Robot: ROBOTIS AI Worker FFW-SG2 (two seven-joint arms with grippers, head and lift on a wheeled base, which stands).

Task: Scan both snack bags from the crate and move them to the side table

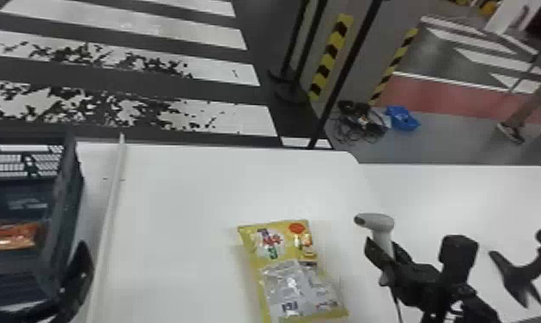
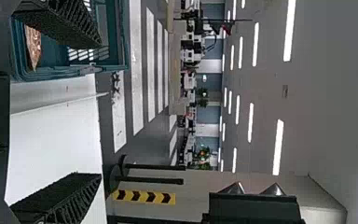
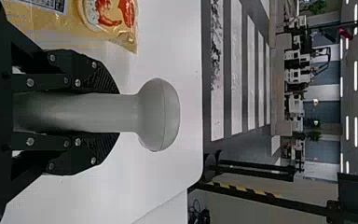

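Along the table [image 1: 175, 202], we judge the job partly complete. The crate [image 1: 61, 210], at the left edge, contains the orange bag [image 1: 18, 237]; we have its scan and transfer pending. The yellow bag [image 1: 289, 270] lies near the bottom middle; we cannot confirm its scan. Left end effector [image 2: 58, 112]: wide, empty. Right end effector [image 3: 114, 113]: gripping the scanner [image 3: 158, 114].

So we've got white stripes [image 1: 123, 21] like a crosswalk on the dark floor [image 1: 261, 25], a couple pretty blotchy. Further right in the head view we see yellow-and-black hazard strips [image 1: 332, 56], black poles [image 1: 349, 64] and a messy cable pile [image 1: 362, 124] near some blue thing [image 1: 403, 119]. Long ceiling lights [image 2: 289, 30] too.
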